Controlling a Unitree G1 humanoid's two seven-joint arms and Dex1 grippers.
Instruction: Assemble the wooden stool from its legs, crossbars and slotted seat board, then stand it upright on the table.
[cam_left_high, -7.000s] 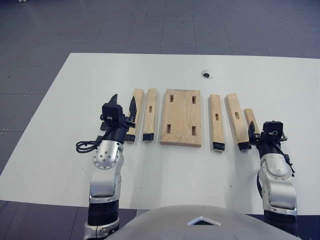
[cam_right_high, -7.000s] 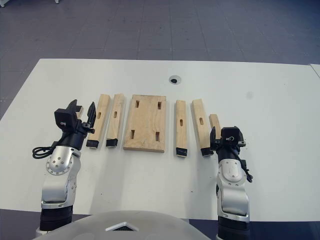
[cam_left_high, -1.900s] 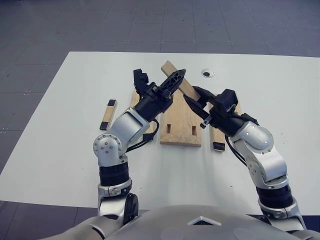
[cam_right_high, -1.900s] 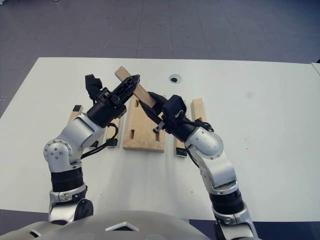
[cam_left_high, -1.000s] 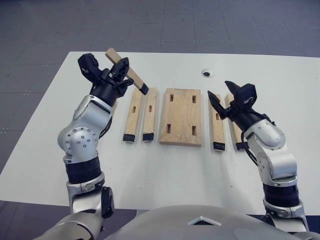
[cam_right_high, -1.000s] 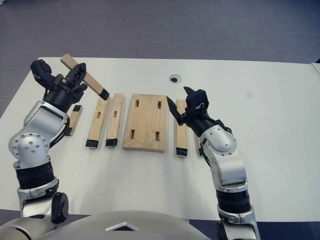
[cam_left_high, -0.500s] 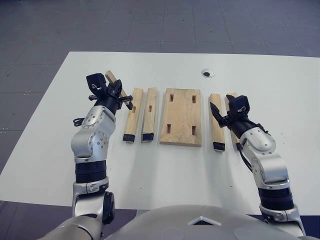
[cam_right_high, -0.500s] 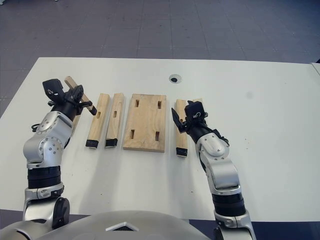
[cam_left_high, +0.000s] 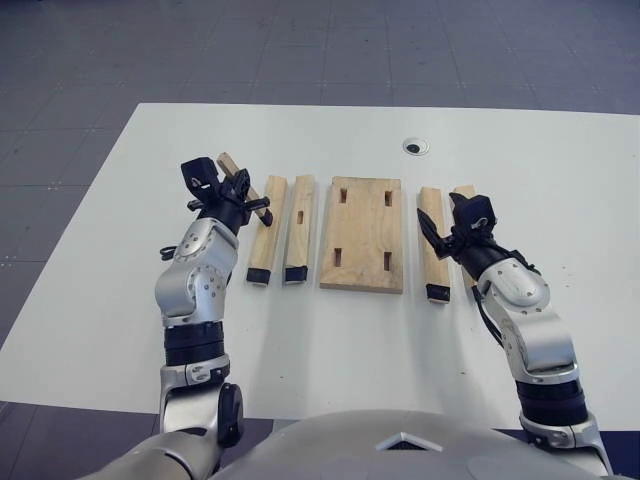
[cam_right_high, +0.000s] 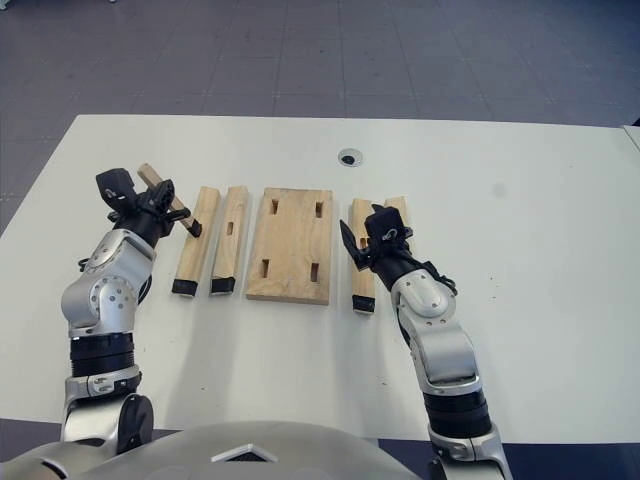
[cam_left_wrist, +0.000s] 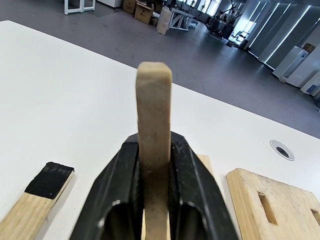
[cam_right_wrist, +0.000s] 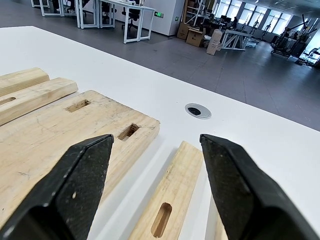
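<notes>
I am gripping a crossbar (cam_left_high: 228, 167) in my left jaws, closed tight on its middle, at the left end of the row of parts on the table (cam_left_high: 570, 180). Its long axis is running slantwise: bare end toward the far left, black-capped end toward the nearest left leg (cam_left_high: 266, 228). My right jaws are standing wide open over a right leg (cam_left_high: 431, 262), gripping nothing. The legs and the seat board (cam_left_high: 362, 238) are lying flat, all lengthwise from far to near.
</notes>
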